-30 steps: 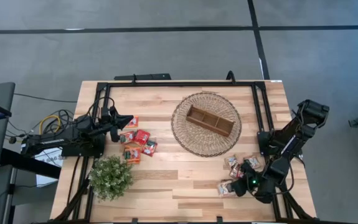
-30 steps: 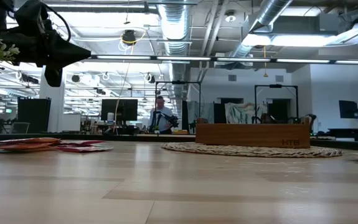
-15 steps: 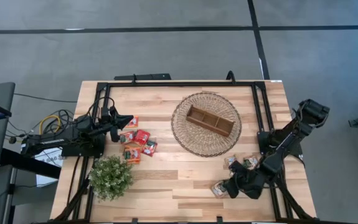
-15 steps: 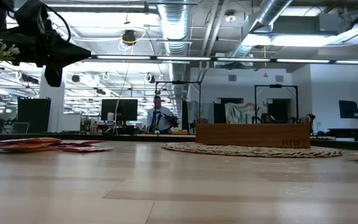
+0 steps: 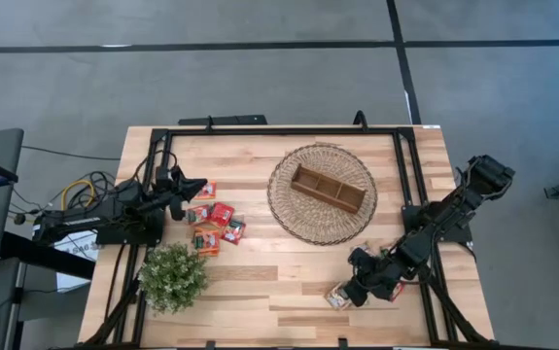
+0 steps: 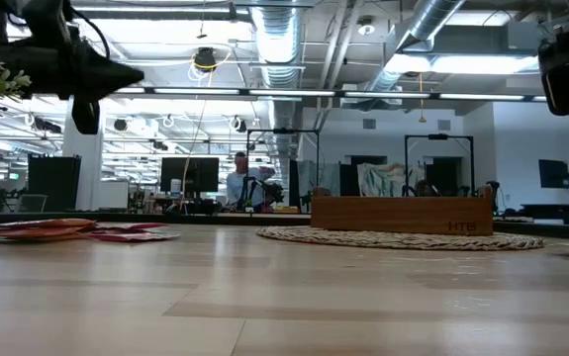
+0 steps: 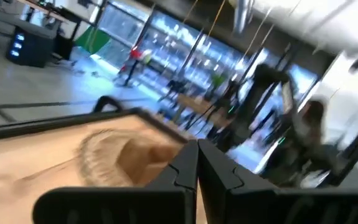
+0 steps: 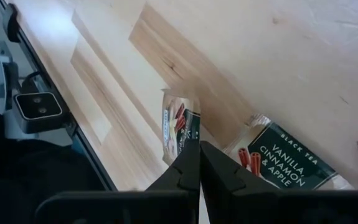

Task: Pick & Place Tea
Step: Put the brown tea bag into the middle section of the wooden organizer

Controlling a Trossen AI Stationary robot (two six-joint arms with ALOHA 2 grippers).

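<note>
Red and orange tea sachets (image 5: 213, 222) lie flat in a cluster at the table's left. My left gripper (image 5: 201, 185) hovers shut just beside them, touching nothing. Green-and-white sachets (image 5: 384, 257) lie near the right edge; one reading vanilla, cinnamon and apple (image 8: 281, 158) lies flat under my right arm. My right gripper (image 5: 350, 292) is near the front edge, shut on one green-and-white sachet (image 5: 335, 297). My right gripper pinches the green-and-white sachet by one edge (image 8: 188, 142) between its two fingertips. The fingers slant down toward the table's front left. The sachet sticks out past the fingertips, standing on edge. Whether its lower end is clear of the wood I cannot tell.
A long wooden tray (image 5: 328, 189) with compartments sits on a round woven mat (image 5: 294, 219) at the far centre. A bushy potted plant (image 5: 172, 277) stands at the front left. A black frame (image 5: 289, 132) runs along the table's edges. Bare wood lies in the front centre.
My right gripper has swung toward the table's left edge along the front and has rolled. It has carried the green-and-white sachet away from the other sachets at the right.
</note>
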